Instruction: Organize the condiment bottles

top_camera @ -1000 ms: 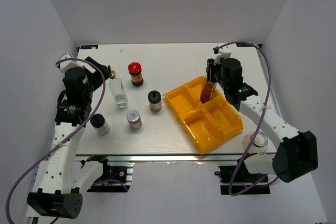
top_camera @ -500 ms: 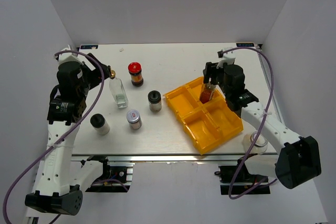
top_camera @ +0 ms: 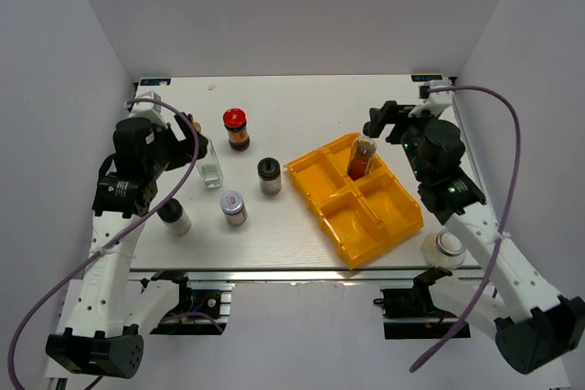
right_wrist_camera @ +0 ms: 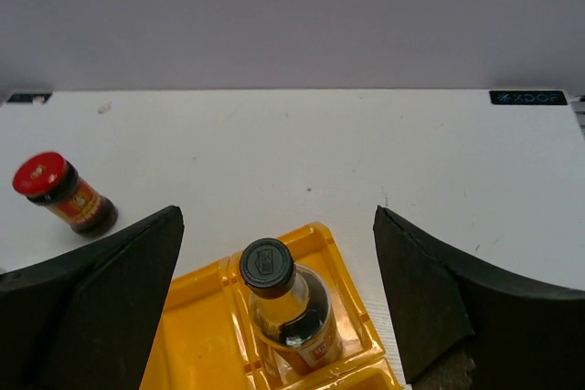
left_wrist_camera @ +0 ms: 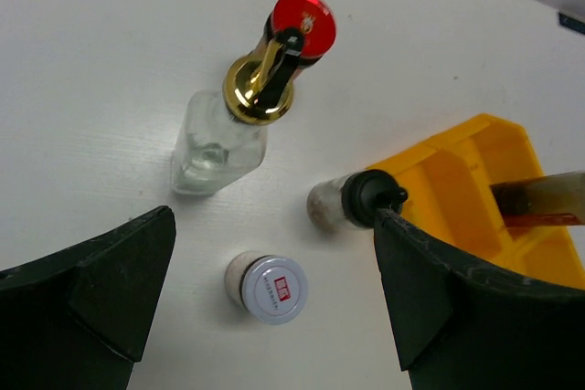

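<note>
The brown black-capped sauce bottle (top_camera: 361, 158) (right_wrist_camera: 283, 308) stands in the far compartment of the yellow tray (top_camera: 366, 216) (right_wrist_camera: 196, 317). My right gripper (top_camera: 382, 121) (right_wrist_camera: 277, 216) hangs open above and behind it, touching nothing. The other condiment bottles stand on the table to the left. They are the clear glass gold-spouted bottle (top_camera: 208, 167) (left_wrist_camera: 219, 139), a red-lidded jar (top_camera: 236, 128) (left_wrist_camera: 303, 20), a black-lidded shaker (top_camera: 269, 175) (left_wrist_camera: 352, 203) and a silver-lidded shaker (top_camera: 233, 208) (left_wrist_camera: 272, 288). My left gripper (top_camera: 187, 137) (left_wrist_camera: 272, 221) is open, high over the glass bottle and the silver shaker.
A black-capped white shaker (top_camera: 174, 216) stands near the left arm. A pale-lidded jar (top_camera: 448, 246) sits at the front right edge beside the right arm. The tray's other three compartments hold nothing. White walls close in on both sides and behind.
My right gripper opened, let go of the brown bottle in the tray and drew back to the right. My left arm shifted right, over the glass bottle.
</note>
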`<act>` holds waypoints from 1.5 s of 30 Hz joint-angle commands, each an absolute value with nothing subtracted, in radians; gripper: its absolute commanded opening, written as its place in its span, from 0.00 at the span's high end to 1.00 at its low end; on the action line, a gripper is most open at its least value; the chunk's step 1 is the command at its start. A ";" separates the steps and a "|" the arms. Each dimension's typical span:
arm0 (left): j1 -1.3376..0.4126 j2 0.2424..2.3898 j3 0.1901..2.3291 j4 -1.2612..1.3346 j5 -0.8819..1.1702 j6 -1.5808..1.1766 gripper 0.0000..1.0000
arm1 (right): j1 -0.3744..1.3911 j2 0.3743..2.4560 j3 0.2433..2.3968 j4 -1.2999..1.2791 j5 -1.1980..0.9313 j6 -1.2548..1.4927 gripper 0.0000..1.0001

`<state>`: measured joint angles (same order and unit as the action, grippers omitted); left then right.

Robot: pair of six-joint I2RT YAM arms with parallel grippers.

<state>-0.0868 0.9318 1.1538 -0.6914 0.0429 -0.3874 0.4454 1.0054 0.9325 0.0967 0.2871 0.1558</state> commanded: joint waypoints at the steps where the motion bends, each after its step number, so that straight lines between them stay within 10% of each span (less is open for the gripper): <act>1: -0.083 0.923 1.100 -0.700 -0.012 -0.357 0.02 | 0.446 0.875 0.936 0.058 0.385 0.228 0.11; 37: -0.232 1.233 1.085 -0.380 -0.357 -0.284 0.12 | 0.437 0.572 0.627 0.110 0.718 0.238 0.11; 45: -0.265 1.227 1.066 -0.347 -0.394 -0.287 0.46 | 0.434 0.574 0.629 0.109 0.726 0.221 0.11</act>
